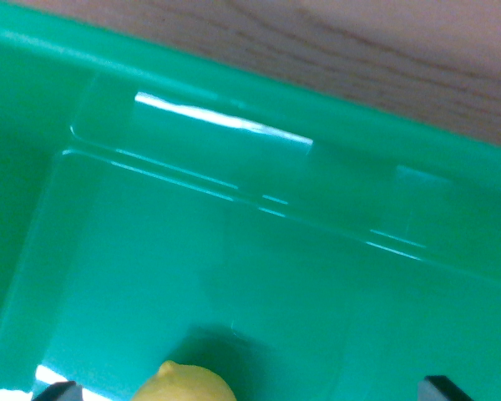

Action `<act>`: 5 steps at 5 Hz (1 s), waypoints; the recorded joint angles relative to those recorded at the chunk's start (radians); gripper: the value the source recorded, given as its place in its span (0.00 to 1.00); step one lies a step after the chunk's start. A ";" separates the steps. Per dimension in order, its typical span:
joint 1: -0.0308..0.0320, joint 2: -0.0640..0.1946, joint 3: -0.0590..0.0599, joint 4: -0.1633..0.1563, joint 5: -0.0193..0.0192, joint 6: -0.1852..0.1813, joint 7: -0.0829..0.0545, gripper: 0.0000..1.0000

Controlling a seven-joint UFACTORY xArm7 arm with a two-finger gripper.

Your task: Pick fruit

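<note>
Inside a green bin (234,251), a lemon (188,384) at bottom edge, between two dark gripper (250,391) fingertips (441,388). Jaws apart, above fruit, not yet positioned for closing.

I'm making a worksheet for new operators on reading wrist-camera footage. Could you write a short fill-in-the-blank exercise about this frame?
1. The fruit at the bottom edge is ____ in colour.
2. It lies inside a plastic bin coloured ____.
3. Beyond the bin's rim, at the top of the view, the surface looks like ____.
4. The two dark fingertips of the gripper show at the ____ edge of the wrist view.

Missing words: yellow; green; wood; bottom
</note>
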 joint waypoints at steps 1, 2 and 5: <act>0.0040 0.014 0.002 -0.030 0.0026 -0.040 -0.018 0.00; 0.0040 0.014 0.002 -0.030 0.0026 -0.040 -0.018 0.00; 0.0117 0.041 0.007 -0.089 0.0077 -0.118 -0.052 0.00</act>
